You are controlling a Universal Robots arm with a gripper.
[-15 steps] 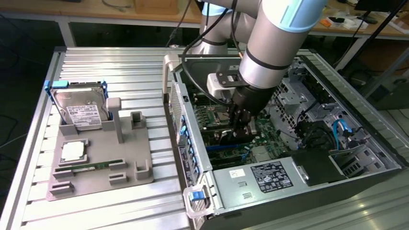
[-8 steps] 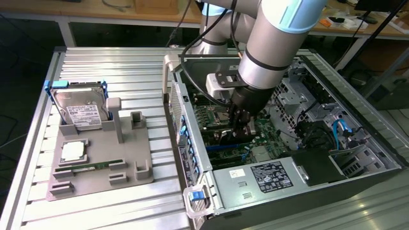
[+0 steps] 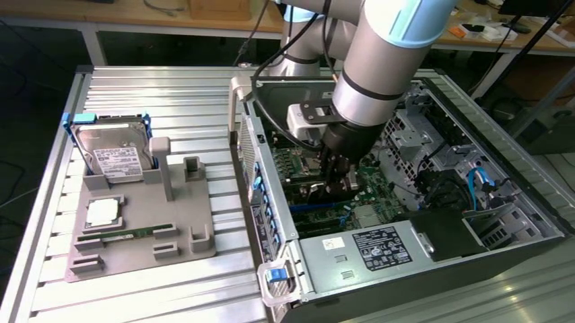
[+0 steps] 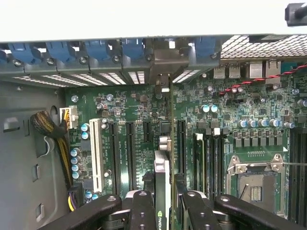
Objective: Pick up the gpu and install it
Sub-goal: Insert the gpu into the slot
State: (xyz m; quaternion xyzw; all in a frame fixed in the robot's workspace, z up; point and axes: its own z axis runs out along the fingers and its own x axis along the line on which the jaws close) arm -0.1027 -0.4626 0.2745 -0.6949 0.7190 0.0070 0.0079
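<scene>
The slatted metal bench [image 3: 161, 87] carries everything. On the exterior view's right stands the open computer case [image 3: 260, 195], and the robot arm [image 3: 386, 60] comes down from the upper middle of the frame and reaches into it. On the exterior view's left lies a grey tray [image 3: 134, 256]. A hard drive [image 3: 115, 155] in a blue frame stands propped at its far end, and a green memory stick [image 3: 121, 235] lies flat nearer the lower edge.

Inside the case, the green motherboard [image 4: 139, 110] lies under the arm's tip. The gpu [image 4: 162, 177] is down there too, well away from the tray. In the wrist view it is seen edge-on, standing upright among the long expansion slots. Its thin edge runs towards the slotted rear panel with the blue clips. The claw [image 4: 165, 208] pinches the gpu between its black fingers [image 4: 143, 211], one on each face.

The pick-up looks done: the gpu is in the grip and has been carried into the case. It appears lined up with a slot and very close to the board. Whether its lower edge is fully pushed home is hidden by the card itself, so I cannot tell. The claw has not let go, so the install is at most in its last stretch.
</scene>
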